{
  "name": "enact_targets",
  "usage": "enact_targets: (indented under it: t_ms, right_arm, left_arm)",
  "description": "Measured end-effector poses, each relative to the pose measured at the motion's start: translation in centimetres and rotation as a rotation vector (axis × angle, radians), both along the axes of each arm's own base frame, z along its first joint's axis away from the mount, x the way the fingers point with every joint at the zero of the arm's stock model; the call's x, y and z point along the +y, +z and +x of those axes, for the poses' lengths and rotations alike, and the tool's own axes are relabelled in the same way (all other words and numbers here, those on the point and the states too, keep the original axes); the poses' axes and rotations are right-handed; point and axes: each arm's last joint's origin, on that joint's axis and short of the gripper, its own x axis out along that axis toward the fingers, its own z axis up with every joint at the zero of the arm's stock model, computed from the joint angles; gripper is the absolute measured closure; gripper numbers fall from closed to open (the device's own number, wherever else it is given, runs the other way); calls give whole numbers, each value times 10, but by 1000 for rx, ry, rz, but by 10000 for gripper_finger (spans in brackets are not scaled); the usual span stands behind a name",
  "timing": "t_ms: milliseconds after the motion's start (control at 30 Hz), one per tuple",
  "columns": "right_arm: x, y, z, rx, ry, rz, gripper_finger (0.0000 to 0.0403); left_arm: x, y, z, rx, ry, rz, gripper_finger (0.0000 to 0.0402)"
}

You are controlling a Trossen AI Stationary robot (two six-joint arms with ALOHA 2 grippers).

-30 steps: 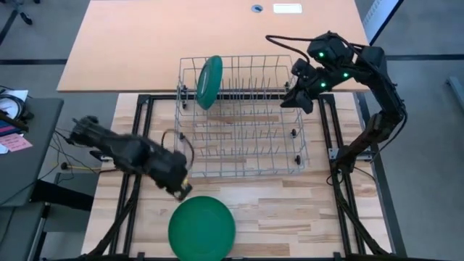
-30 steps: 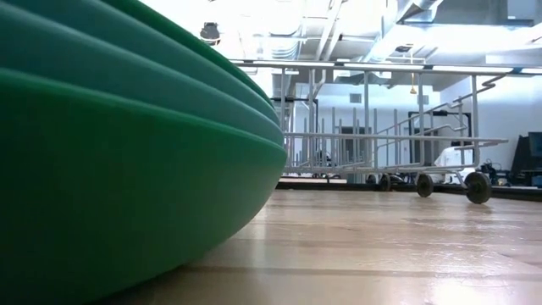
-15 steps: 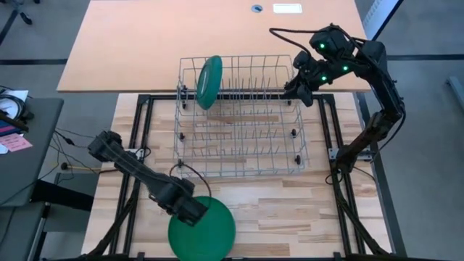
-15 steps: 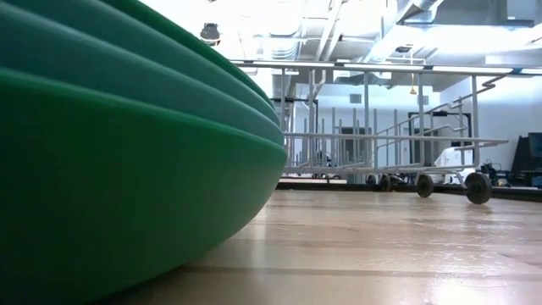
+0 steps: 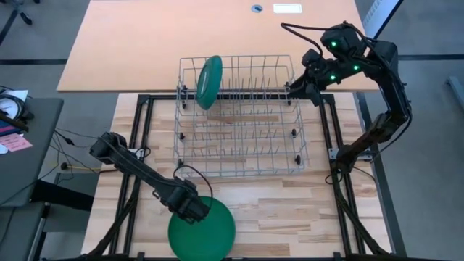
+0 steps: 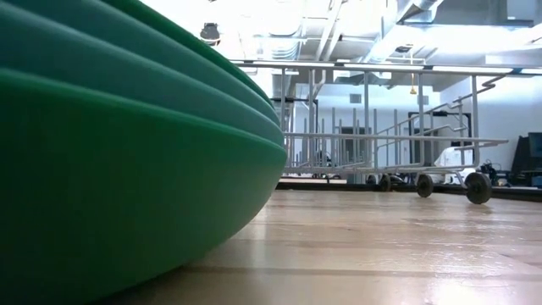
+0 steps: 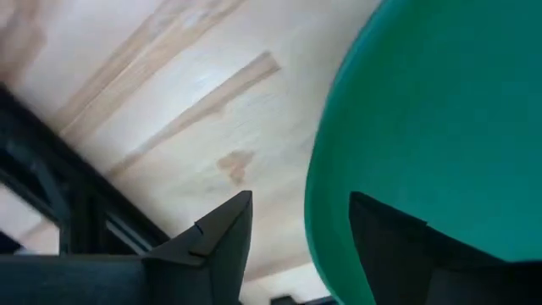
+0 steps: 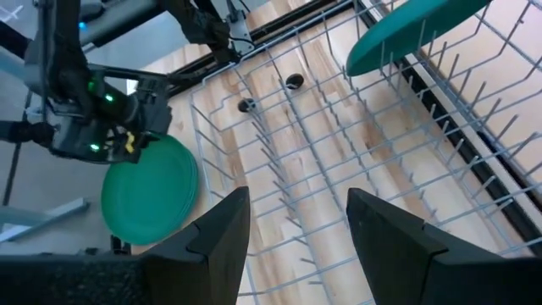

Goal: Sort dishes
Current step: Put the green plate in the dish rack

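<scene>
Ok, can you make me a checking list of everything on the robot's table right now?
Surface: wooden table, bare around the rack.
Job's things: stack of green plates at the near edge; one teal plate standing in the wire rack.
Clutter: nothing seen.
Grippers: left gripper at the stack's rim, jaws open either side of it; right gripper over the rack's far right corner, jaws open, empty.
Cables: black cables beside the left arm.
Surroundings: orange tabletop behind.
</scene>
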Motion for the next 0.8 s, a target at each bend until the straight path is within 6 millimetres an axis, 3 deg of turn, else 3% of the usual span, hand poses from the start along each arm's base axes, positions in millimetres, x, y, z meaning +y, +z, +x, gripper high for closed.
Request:
enact_targets:
  t_ms: [167, 367, 567, 667, 800]
  right_arm:
    - [3, 1, 0, -3, 5, 6, 200]
    - [4, 1, 0, -4, -11, 26, 200]
    - [4, 1, 0, -5, -15, 30, 200]
    - [3, 1, 0, -4, -28, 46, 200]
    - [3, 1, 0, -4, -37, 56, 200]
  left_arm:
    - [3, -16, -3, 23, -53, -22, 239]
    - [6, -22, -1, 9, -90, -49, 274]
    - [11, -32, 4, -37, -118, -77, 350]
    - [15, -32, 5, -39, -113, -81, 388]
    - [21, -21, 3, -31, -88, -58, 391]
